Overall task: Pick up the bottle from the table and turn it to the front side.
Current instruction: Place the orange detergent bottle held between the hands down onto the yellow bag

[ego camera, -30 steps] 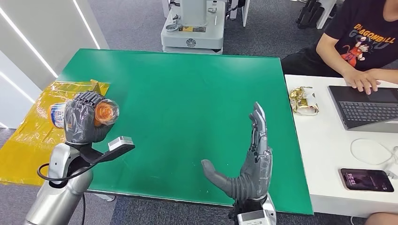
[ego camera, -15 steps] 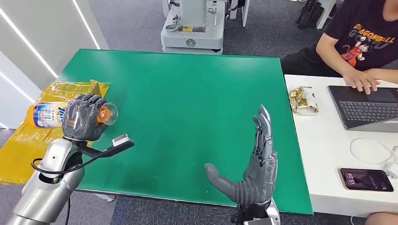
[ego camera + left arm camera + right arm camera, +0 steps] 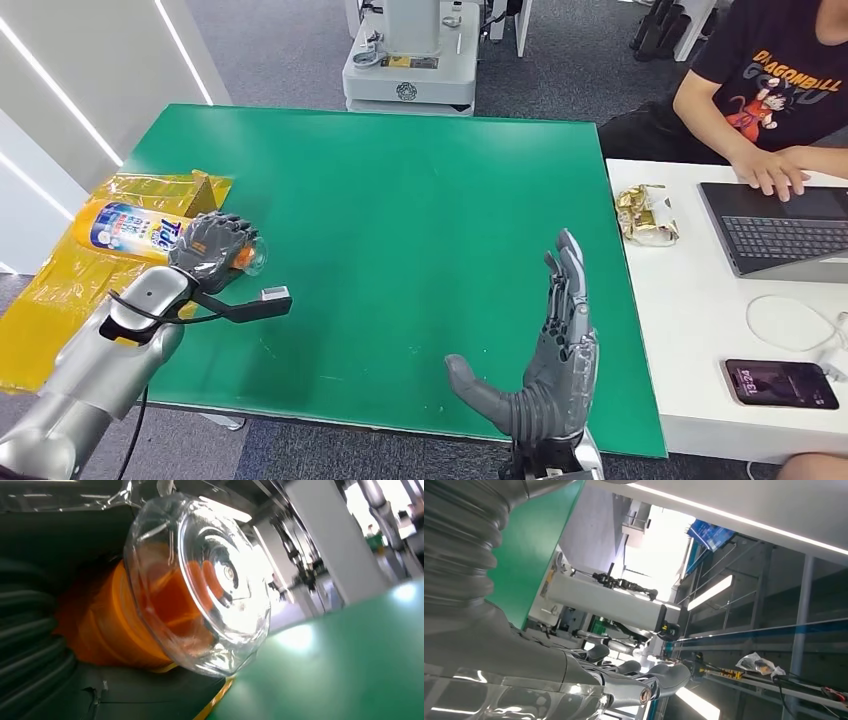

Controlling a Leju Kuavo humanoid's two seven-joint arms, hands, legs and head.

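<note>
An orange detergent bottle with a blue and white label lies on its side over the table's left edge, its clear cap pointing right. My left hand grips it near the cap end, low over the green table. Up close in the left wrist view, the clear cap and orange neck sit against my dark fingers. My right hand stands upright near the table's front edge, fingers straight and close together, holding nothing; its fingers show in the right wrist view.
Crinkled yellow plastic wrap lies under the bottle off the table's left side. A white desk to the right carries a laptop, a phone and a snack packet; a person sits there. A grey machine base stands behind the table.
My left hand has lowered and rolled, swinging the bottle from end-on to lying sideways with its label showing. My right hand has stayed almost still.
</note>
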